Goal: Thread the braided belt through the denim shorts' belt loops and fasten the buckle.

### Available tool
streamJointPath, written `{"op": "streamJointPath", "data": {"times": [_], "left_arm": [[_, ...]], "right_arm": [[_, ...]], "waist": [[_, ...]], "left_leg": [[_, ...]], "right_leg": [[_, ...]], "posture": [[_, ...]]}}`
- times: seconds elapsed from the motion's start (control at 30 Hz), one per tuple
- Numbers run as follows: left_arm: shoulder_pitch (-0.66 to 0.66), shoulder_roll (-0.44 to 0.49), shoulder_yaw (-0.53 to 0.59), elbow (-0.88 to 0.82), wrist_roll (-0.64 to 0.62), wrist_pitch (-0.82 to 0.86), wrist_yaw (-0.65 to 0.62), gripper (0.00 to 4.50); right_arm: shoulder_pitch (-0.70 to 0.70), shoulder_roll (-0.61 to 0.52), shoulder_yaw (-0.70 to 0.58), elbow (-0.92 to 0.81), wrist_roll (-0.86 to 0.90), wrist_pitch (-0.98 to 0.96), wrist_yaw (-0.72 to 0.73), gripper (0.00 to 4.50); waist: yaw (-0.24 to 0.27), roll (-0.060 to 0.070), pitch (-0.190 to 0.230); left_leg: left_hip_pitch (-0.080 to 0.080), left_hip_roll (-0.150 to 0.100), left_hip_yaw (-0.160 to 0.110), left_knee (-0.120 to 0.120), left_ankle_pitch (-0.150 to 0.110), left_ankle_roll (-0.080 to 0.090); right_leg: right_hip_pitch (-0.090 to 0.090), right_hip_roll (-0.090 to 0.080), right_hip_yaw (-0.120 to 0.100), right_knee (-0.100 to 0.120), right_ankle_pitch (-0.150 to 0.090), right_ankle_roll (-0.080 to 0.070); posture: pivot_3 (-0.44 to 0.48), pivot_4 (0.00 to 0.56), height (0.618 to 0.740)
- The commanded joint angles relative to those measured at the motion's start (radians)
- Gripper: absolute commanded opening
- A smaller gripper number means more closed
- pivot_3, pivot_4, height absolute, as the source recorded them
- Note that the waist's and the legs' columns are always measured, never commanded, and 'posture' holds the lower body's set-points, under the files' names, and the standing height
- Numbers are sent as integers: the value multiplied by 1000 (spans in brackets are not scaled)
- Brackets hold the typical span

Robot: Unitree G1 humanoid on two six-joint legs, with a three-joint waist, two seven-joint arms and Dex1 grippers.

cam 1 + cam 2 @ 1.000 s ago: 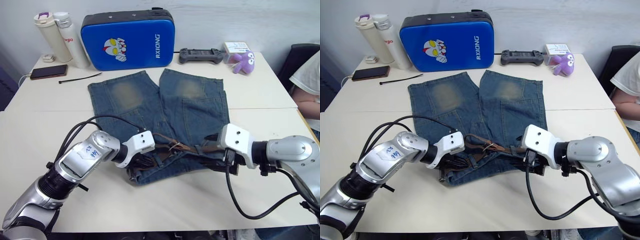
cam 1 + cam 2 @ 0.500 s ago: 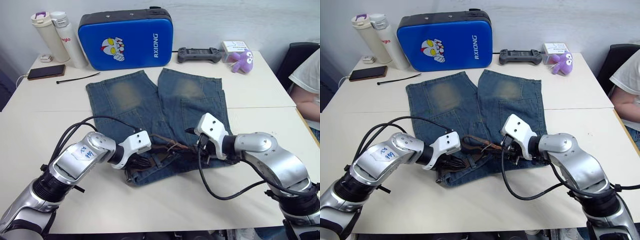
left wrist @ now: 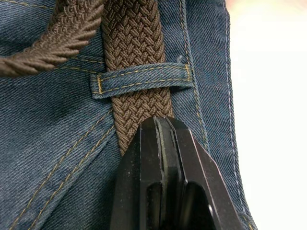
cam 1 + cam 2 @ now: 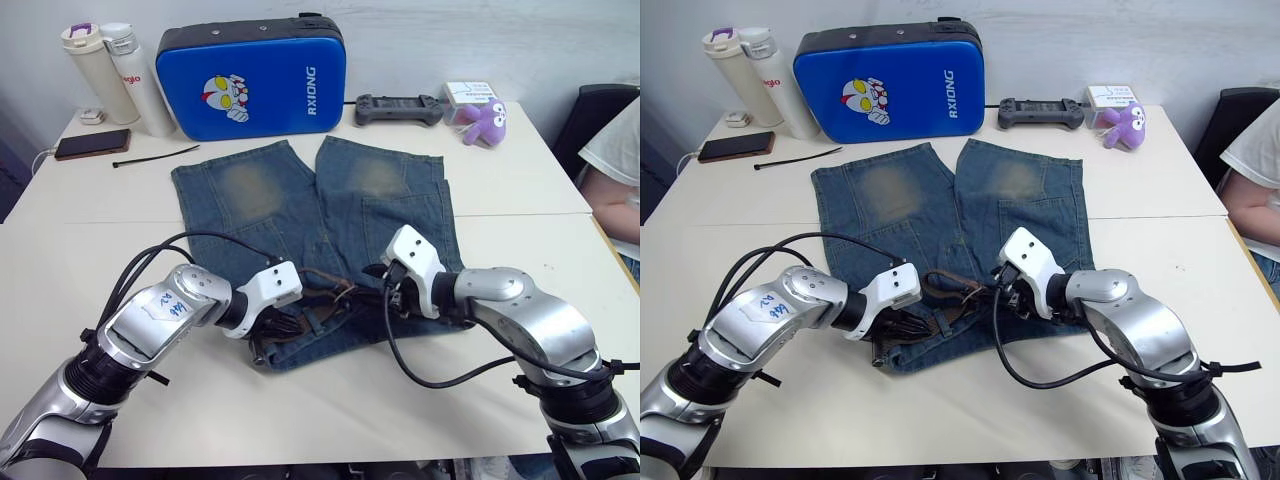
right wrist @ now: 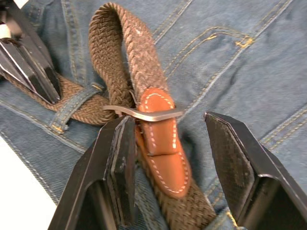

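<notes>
The denim shorts (image 4: 320, 230) lie flat on the desk (image 4: 520, 180), legs pointing far, waistband nearest me. The braided belt (image 3: 136, 52) runs along that waistband and passes under one of the belt loops (image 3: 142, 79). My left hand (image 3: 164, 125) is pressed together, its tips resting on the belt just beside that loop. My right hand (image 5: 168, 127) is partly open, straddling the buckle (image 5: 144, 113) and its tan leather end, one finger (image 5: 121, 158) touching it. A blue case (image 4: 255, 75) stands at the far edge.
</notes>
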Motion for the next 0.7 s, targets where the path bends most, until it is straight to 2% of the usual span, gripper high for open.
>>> {"op": "streamJointPath", "data": {"times": [0.03, 0.17, 0.3, 0.33, 0.4, 0.6, 0.7], "left_arm": [[18, 14, 2, -13, 5, 13, 11, 0], [16, 12, 4, -12, 7, 11, 14, 0], [15, 11, 6, -11, 8, 10, 17, 0], [15, 11, 6, -11, 9, 9, 17, 0], [15, 10, 6, -11, 9, 10, 20, 0], [17, 9, 4, -10, 10, 8, 25, 0], [19, 7, 2, -7, 10, 6, 26, 0]], "right_arm": [[-11, 8, -15, -16, 23, 7, -9, 2516], [-11, 3, -7, 1, 26, 13, -12, 2516], [-12, 6, -5, 11, 29, 24, -20, 1348], [-12, 7, -4, 13, 30, 28, -22, 777], [-11, 1, 1, 22, 27, 40, -28, 42], [-26, -28, -6, 31, 8, 19, -32, 42], [-38, -97, -8, 24, -38, -68, -12, 42]], "waist": [[0, 0, 0], [0, 0, 0], [0, 0, 0], [0, 0, 0], [0, 0, 0], [0, 0, 0], [1, 0, 0]], "left_leg": [[0, 0, 0, 0, 0, 0], [0, 0, 0, 0, 0, 0], [0, 0, 0, 0, 0, 0], [0, 0, 0, 0, 0, 0], [0, 0, 0, 0, 0, 0], [0, 0, 0, 0, 0, 0], [0, 0, 0, 0, 0, 1]], "right_leg": [[0, 0, 0, 0, 0, 0], [0, 0, 0, 0, 0, 0], [0, 0, 0, 0, 0, 0], [0, 0, 0, 0, 0, 0], [0, 0, 0, 0, 0, 0], [0, 0, 0, 0, 0, 0], [0, 0, 0, -1, 0, 0]], "posture": [[0, 150, 740], [0, 150, 740], [0, 150, 740], [0, 150, 740], [0, 150, 740], [0, 150, 740], [0, 150, 740]]}}
